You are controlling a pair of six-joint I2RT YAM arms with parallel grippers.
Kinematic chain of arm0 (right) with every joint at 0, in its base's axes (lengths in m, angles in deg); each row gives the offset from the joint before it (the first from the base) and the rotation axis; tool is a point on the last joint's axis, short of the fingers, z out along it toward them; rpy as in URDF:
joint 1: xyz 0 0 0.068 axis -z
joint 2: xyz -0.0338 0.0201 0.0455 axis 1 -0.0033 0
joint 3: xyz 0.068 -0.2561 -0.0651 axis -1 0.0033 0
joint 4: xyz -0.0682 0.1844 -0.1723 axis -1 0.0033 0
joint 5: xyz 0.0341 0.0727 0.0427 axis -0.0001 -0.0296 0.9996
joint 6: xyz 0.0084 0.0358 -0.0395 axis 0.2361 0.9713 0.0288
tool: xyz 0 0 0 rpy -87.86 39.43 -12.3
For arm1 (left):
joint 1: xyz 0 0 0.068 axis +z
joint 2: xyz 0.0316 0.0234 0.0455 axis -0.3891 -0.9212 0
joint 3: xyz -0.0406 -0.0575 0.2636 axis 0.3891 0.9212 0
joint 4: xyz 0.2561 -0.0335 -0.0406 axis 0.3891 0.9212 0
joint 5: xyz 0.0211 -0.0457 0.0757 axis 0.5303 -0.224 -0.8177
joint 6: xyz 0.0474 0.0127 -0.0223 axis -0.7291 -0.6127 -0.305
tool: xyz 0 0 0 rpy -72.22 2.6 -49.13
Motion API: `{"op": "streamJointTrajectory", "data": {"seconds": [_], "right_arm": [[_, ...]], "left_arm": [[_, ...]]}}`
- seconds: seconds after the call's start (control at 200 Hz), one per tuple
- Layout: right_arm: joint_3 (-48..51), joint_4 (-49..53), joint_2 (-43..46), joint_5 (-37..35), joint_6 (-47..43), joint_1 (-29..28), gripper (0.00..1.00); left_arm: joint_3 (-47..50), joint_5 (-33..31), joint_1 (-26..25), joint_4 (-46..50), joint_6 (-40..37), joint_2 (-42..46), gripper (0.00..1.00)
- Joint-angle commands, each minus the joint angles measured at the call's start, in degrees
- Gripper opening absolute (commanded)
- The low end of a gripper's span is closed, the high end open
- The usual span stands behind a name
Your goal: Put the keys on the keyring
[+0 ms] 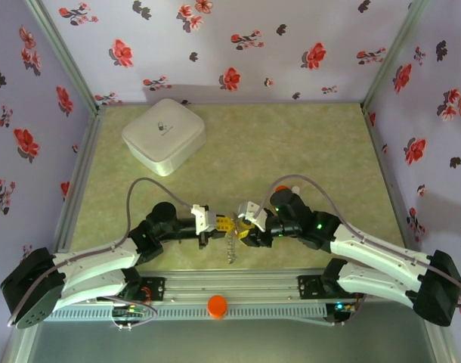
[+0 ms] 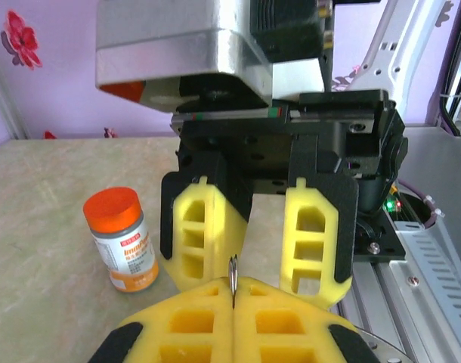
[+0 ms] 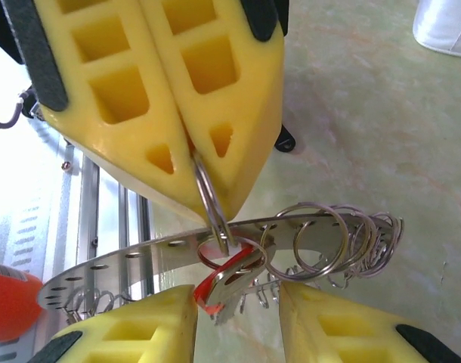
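The keyring (image 3: 140, 261) is a flat perforated metal band carrying several small split rings, and it hangs in the air between the two arms (image 1: 230, 248). My left gripper (image 2: 233, 291) is shut on one thin split ring (image 3: 204, 189) of the keyring, whose edge shows between its yellow fingers (image 2: 193, 318). A key with a red tag (image 3: 234, 276) hangs from a small ring on the band. It sits between the fingers of my right gripper (image 3: 238, 325), which is open and not pinching it. The two grippers face each other closely (image 1: 249, 219).
A white pill bottle (image 2: 121, 242) with an orange cap stands on the table by the near rail (image 1: 217, 305). A white square box (image 1: 164, 134) sits at the back left.
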Motion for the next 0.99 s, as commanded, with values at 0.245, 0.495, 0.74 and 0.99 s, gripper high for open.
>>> {"op": "streamJointTrajectory", "data": {"seconds": [0.245,0.495,0.74,0.99], "right_arm": [[1.6,-8.0,-1.5,0.6,2.1,0.2,0.26],[-0.3,-3.7,1.1,-0.5,1.1,0.1,0.00],[-3.2,0.0,2.2,-0.3,0.6,0.0,0.00],[-4.5,2.3,-0.1,-0.4,0.9,-0.1,0.00]], "left_arm": [[1.6,-0.8,-0.3,-7.8,1.9,1.2,0.00],[1.4,-1.1,-0.2,-5.8,0.6,1.3,0.00],[0.6,-1.0,-0.2,-1.0,-1.7,1.4,0.00],[0.6,-1.0,-0.2,-0.7,-2.0,2.2,0.00]]}}
